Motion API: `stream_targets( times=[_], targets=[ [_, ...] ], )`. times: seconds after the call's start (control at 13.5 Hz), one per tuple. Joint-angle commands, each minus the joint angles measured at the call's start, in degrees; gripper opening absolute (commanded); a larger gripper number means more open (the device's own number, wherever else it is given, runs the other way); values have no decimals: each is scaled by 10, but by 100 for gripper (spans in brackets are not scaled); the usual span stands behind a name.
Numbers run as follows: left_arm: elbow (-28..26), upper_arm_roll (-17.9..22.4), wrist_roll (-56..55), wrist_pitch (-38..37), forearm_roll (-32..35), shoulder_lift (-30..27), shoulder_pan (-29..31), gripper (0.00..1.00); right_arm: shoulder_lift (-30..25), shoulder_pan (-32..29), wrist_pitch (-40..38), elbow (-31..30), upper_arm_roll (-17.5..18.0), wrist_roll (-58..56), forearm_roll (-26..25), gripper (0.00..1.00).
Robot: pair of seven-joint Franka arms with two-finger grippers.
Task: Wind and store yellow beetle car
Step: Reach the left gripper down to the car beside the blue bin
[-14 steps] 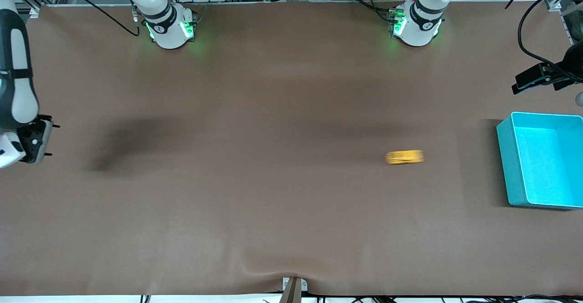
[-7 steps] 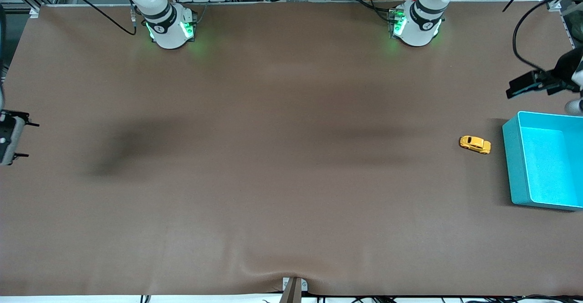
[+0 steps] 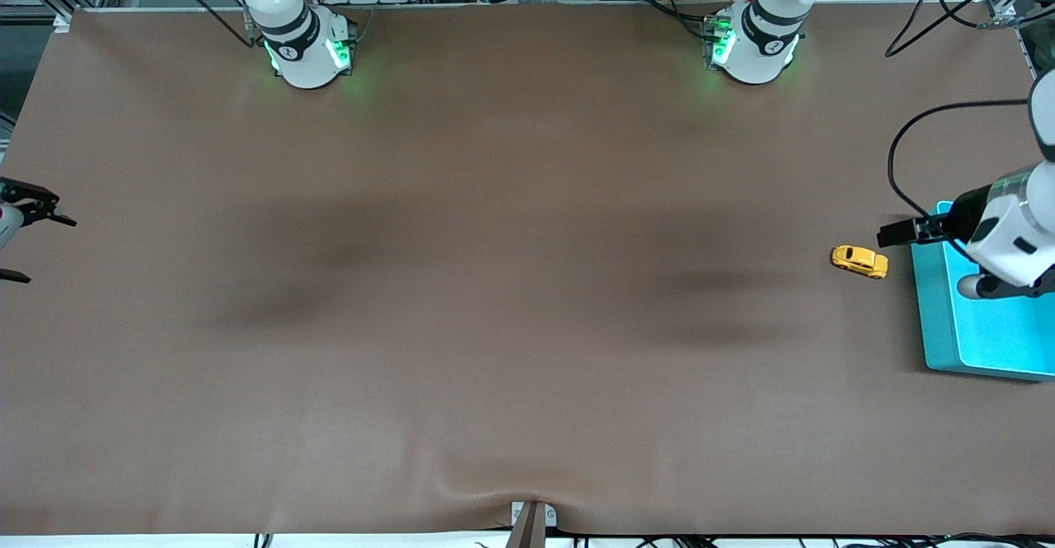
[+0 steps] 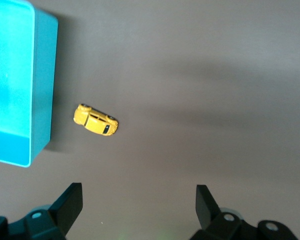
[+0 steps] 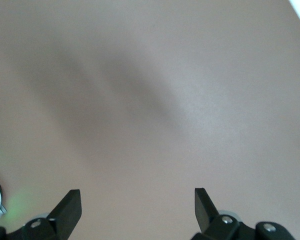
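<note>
Yellow beetle car (image 3: 860,261) stands on the table (image 3: 494,284) just beside the turquoise bin (image 3: 931,317). Left gripper (image 4: 135,210) (fingers spread, empty) hangs over the bin's edge; right gripper (image 5: 137,210), fingers likewise spread, waits at the right arm's end.

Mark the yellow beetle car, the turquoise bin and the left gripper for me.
yellow beetle car (image 3: 859,261): front view, on its roof.
turquoise bin (image 3: 925,309): front view, on the wall that faces the car.
left gripper (image 4: 139,210): left wrist view, midway between its two open fingertips.
</note>
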Motion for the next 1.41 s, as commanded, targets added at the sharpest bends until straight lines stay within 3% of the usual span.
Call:
stream_targets(
  times=[0.0, 0.37, 0.59, 0.81, 1.11, 1.33],
  targets=[
    [-44, 0, -42, 31, 14, 1, 39, 100, -28, 7, -43, -3, -3, 103, 7, 100],
    [-158, -1, -180, 131, 14, -29, 79, 100, -58, 77, -110, 49, -6, 331, -33, 100],
    [-260, -2, -249, 218, 11, -64, 97, 100, -74, 91, -131, 56, -3, 521, -22, 100],
    [-305, -4, -295, 266, -13, -70, 144, 100, -91, 112, -114, 51, -3, 583, -14, 100],
    [-362, -3, -371, 401, -62, -50, 163, 100, -169, 114, -28, -72, -5, 637, -11, 100],
    [-368, -4, -444, 437, -63, -18, 163, 100, -218, 113, 46, -161, -5, 679, -11, 100]
  ],
)
